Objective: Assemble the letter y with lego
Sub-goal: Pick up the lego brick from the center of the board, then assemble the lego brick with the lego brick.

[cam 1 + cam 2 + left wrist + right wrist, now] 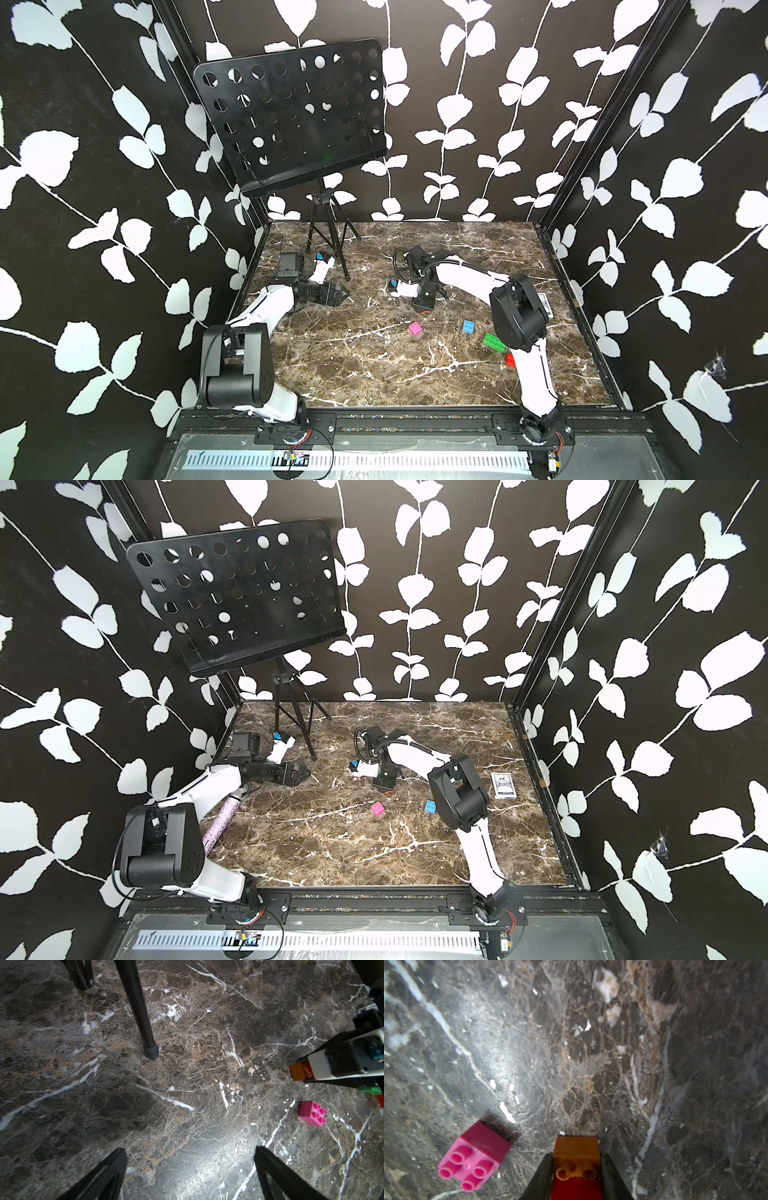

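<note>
My right gripper (576, 1153) is shut on an orange brick (576, 1146) with a red brick (576, 1188) joined behind it, held just above the marble. A pink brick (475, 1157) lies studs-up close beside it. In both top views the right gripper (423, 308) points down at mid-table, with the pink brick (415, 329) in front of it. A light blue brick (469, 326), a green brick (494, 343) and a second red brick (510, 360) lie near the right arm. My left gripper (190, 1149) stands open and empty at the left of the table, where the top view shows it (343, 293).
A black music stand (291, 116) stands at the back left, one tripod foot (150, 1052) ahead of my left gripper. A card deck (503, 785) lies at the right. A glittery purple stick (220, 825) lies under the left arm. The marble tabletop (374, 374) ends in a black rail at the front.
</note>
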`<move>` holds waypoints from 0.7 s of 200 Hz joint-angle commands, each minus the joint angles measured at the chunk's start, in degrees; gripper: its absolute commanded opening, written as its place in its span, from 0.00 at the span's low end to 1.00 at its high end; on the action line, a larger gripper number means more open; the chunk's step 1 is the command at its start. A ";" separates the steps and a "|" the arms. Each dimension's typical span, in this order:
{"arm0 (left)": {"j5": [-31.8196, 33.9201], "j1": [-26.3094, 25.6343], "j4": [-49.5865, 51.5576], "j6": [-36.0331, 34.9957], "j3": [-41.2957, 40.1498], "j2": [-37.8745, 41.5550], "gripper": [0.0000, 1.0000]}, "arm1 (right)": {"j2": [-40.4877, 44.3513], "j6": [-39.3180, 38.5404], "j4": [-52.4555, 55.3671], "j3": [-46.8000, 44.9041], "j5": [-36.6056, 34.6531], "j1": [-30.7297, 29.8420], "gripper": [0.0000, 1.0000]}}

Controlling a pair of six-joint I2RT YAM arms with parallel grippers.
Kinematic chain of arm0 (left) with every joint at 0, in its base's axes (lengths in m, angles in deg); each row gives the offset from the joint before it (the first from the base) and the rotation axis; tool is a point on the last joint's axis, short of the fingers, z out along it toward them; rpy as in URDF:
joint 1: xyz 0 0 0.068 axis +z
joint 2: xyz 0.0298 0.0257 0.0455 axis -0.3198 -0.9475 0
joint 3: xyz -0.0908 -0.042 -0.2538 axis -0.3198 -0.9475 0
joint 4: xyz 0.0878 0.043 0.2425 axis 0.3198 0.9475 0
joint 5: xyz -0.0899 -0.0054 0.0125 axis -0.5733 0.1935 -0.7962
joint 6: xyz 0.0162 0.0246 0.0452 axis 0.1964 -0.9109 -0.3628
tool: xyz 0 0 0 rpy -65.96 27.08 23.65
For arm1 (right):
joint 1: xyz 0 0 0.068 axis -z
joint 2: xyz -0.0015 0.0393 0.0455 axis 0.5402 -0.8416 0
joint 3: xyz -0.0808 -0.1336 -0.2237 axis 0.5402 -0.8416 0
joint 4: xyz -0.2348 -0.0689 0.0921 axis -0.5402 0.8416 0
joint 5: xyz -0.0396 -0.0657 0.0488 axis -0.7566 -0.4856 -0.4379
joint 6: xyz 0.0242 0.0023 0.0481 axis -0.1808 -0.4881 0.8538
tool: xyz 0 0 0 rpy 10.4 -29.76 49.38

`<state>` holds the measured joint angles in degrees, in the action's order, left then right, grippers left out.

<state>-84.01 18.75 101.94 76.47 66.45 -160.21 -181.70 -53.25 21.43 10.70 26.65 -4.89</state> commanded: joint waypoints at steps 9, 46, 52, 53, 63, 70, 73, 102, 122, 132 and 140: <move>-0.79 0.20 0.61 -0.65 -0.24 0.87 0.98 | 3.48 -4.58 2.23 -0.80 0.50 -0.69 0.23; -0.88 0.21 0.44 -0.56 -0.29 0.91 0.98 | 10.09 -13.86 0.33 -8.10 0.86 -2.24 0.22; -0.93 0.20 0.39 -0.51 -0.42 0.91 0.98 | 11.01 -15.63 0.06 -9.11 0.76 -2.42 0.22; -0.95 0.23 0.42 -0.50 -0.44 0.87 0.98 | 11.14 -15.82 0.07 -9.31 0.71 -2.50 0.23; -1.11 0.18 0.36 -0.43 -0.43 0.95 0.98 | 12.40 -18.27 -0.04 -10.86 0.68 -3.06 0.22; -1.14 0.23 0.23 -0.43 -0.54 1.00 0.98 | 13.11 -19.91 -0.01 -11.70 0.92 -3.41 0.22; -1.11 0.22 0.25 -0.40 -0.54 0.98 0.98 | 13.38 -20.68 0.05 -12.09 1.09 -3.62 0.22; -1.36 0.20 -0.01 -0.25 -0.76 1.17 0.98 | 15.06 -25.53 -1.54 -14.65 1.27 -5.60 0.22; -1.37 0.25 -0.14 -0.17 -0.94 1.31 0.97 | 14.55 -26.78 -2.31 -14.63 1.13 -6.52 0.22; -1.38 0.21 -0.13 -0.14 -0.98 1.44 0.97 | 14.05 -27.52 -2.14 -14.28 1.02 -6.83 0.22; -1.39 0.25 -0.16 -0.14 -0.96 1.51 0.97 | 13.62 -28.01 -2.17 -14.11 0.75 -7.13 0.22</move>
<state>-84.23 18.75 101.92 76.49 66.17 -160.19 -167.45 -76.47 19.53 -3.57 26.85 -11.07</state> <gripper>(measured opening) 0.976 0.322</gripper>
